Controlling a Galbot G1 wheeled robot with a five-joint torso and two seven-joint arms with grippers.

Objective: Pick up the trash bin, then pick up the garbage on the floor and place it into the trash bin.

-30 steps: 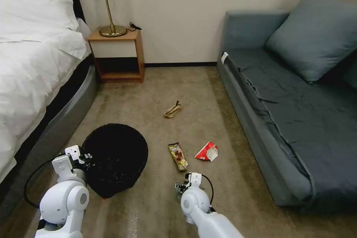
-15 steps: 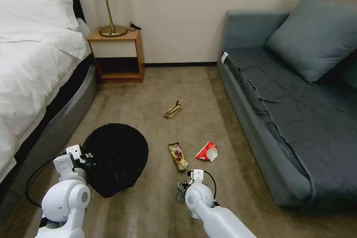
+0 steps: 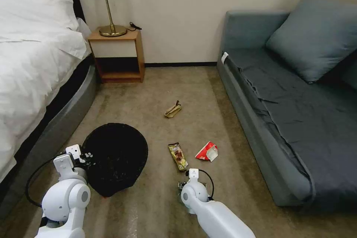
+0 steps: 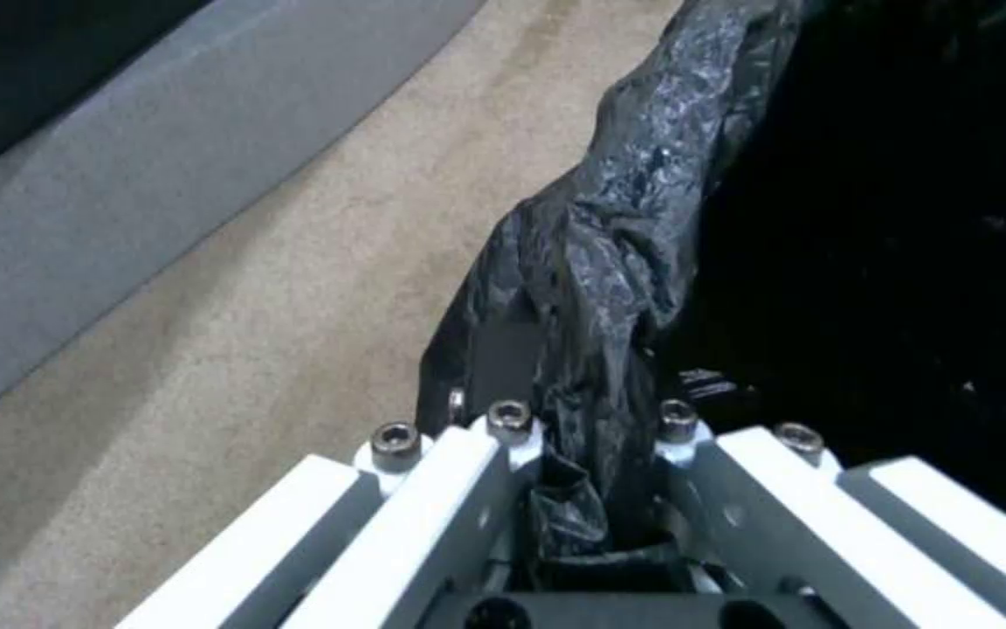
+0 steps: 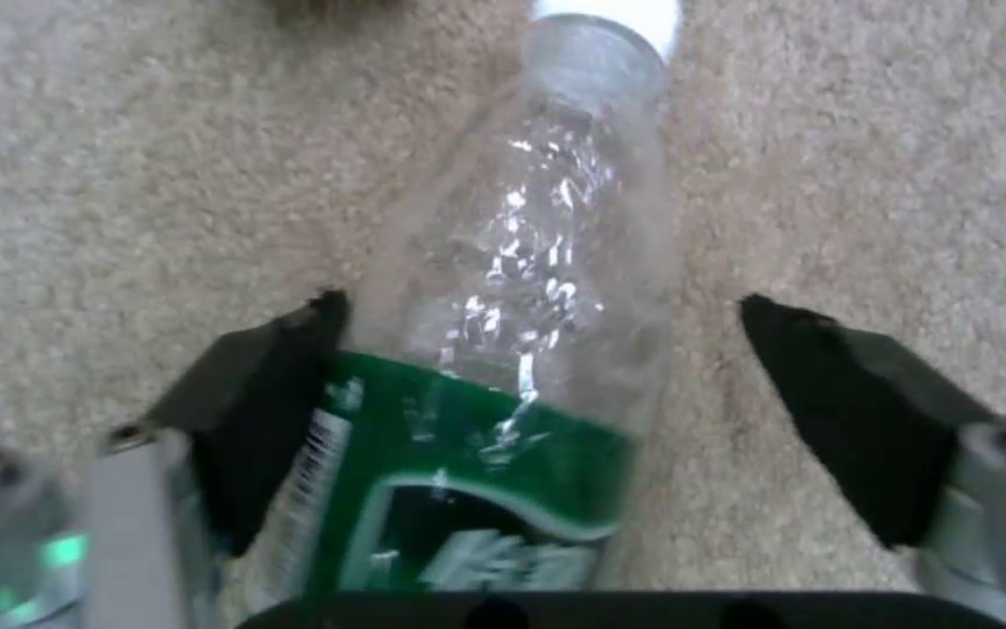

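Our left claw [image 4: 579, 437] is clenched on the liner-covered rim of the trash bin [image 3: 115, 158], which sits at about eight o'clock on the carpet [image 3: 156, 208], beside the bed [image 3: 33, 70]. Our right claw [image 5: 538, 376] is down at six o'clock, its jaws spread wide around a clear bottle [image 5: 527, 288] with a green label lying on the floor, one finger touching its side. The snack wrapper [image 3: 178, 156] and red-and-white wrapper [image 3: 206, 151] lie just beyond it, toward twelve; the tan scrap [image 3: 172, 109] is farther on.
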